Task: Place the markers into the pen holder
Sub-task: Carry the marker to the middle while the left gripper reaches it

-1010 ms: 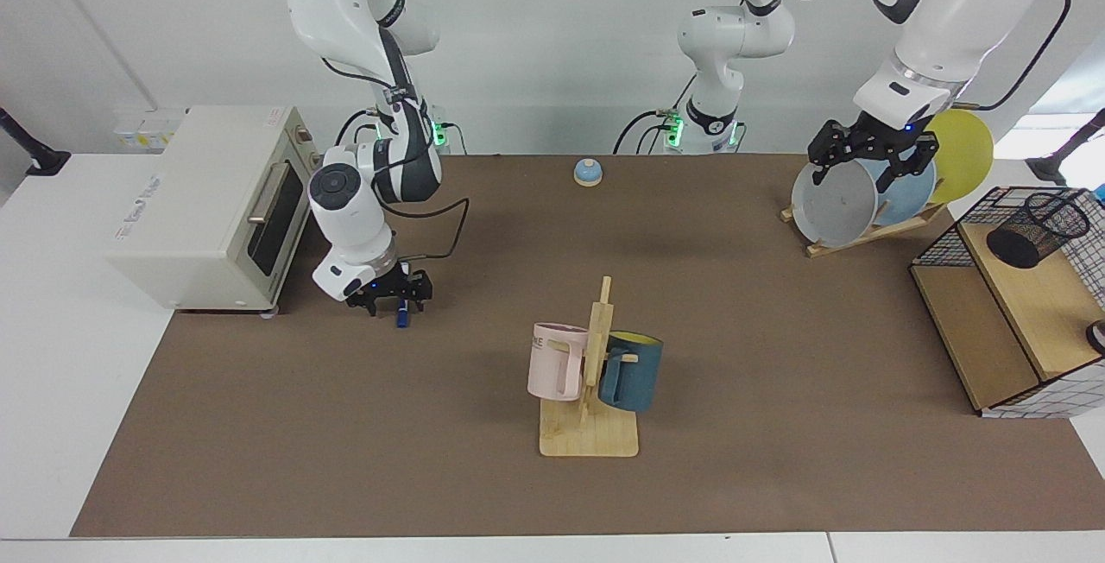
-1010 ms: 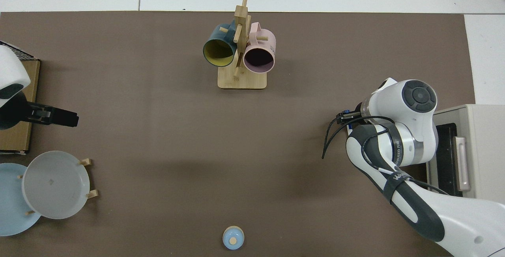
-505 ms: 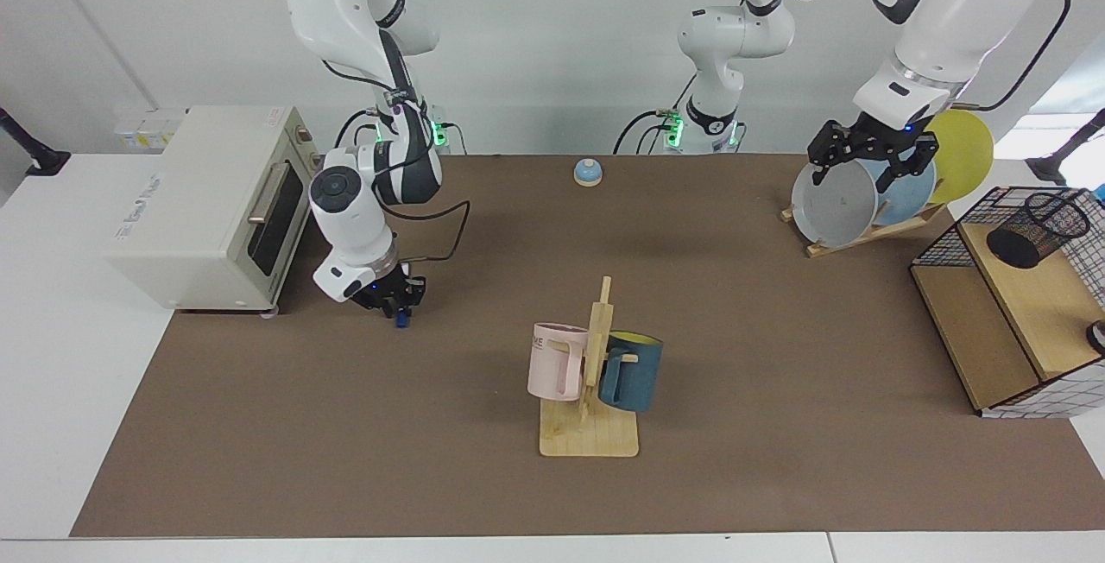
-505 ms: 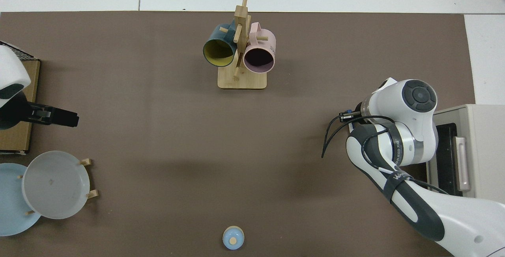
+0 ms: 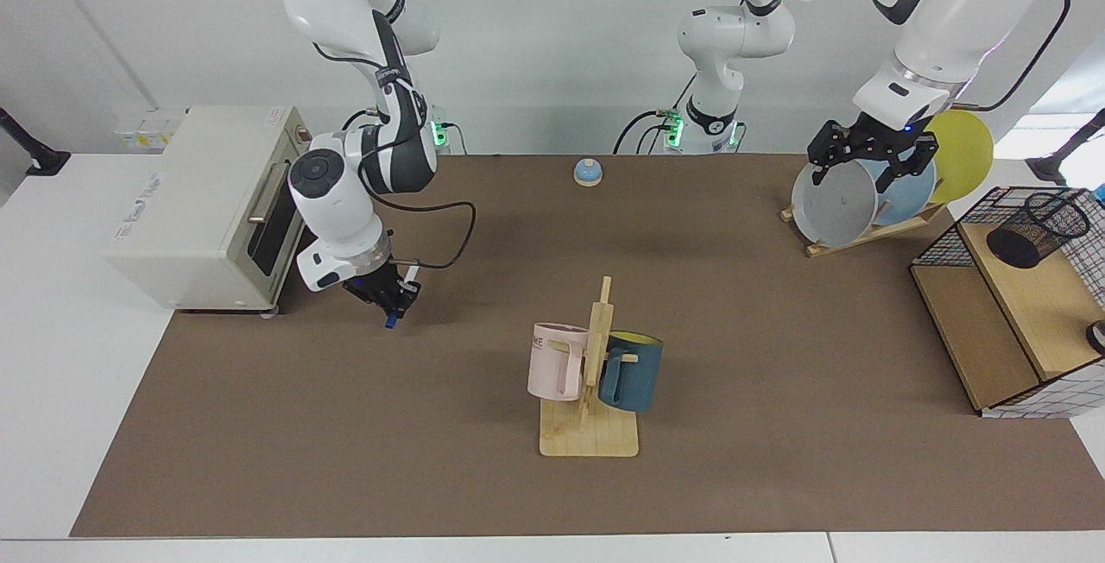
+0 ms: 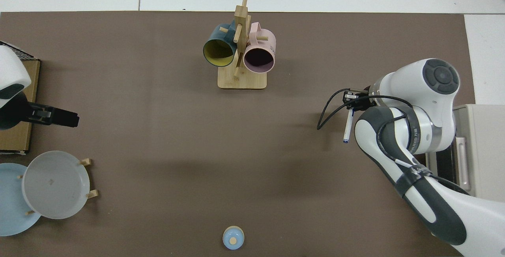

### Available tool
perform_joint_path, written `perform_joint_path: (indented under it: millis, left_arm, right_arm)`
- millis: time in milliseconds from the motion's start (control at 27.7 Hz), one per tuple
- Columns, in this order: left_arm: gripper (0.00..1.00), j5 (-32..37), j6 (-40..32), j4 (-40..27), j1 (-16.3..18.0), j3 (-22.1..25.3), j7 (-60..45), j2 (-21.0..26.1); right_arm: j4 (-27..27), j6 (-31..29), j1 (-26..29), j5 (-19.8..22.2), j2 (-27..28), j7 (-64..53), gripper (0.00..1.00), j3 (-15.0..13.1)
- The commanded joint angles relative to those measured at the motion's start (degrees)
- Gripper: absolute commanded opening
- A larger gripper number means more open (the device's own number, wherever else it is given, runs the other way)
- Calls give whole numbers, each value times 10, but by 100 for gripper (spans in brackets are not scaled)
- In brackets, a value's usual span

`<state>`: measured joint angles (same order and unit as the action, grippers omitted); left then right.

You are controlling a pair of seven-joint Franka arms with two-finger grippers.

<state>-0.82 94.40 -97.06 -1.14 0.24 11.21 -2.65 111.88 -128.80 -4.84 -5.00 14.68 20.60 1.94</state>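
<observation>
beside the toaster oven (image 5: 211,200), the right gripper (image 5: 386,294) has risen off the counter (image 5: 483,477) since a second ago, and the marker (image 6: 348,126) has come up with it, clamped between the fingers and hanging tilted, its blue end lowest in the top view. that suggests the pickup is done and the long carry is next: the pen holder (image 5: 1036,229) sits well apart on the wire-and-wood shelf box (image 5: 1001,321) at the far side. the left gripper (image 5: 872,151) waits above the plate rack (image 5: 863,200), fingers spread, holding nothing. readable writing is scant: the pink mug (image 5: 557,360) shows "me"; the oven's side label is too small to read.
</observation>
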Motion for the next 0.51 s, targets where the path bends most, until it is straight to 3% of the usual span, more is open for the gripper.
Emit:
perform_joint_path:
  millis: [0, 108, 469]
  left_arm:
    - [100, -6, -4, -9, -7, 1, 10, -6]
    - [100, -6, -14, -9, -15, -1, 32, -6]
    - [100, -30, -19, -8, -33, -2, 244, -10]
  right_arm:
    - [-11, 44, 2, -47, -47, 117, 0, 3]
    - [-13, 75, 1, -45, -74, 216, 0, 10]
    - [-17, 152, 0, -28, -146, 510, 0, 90]
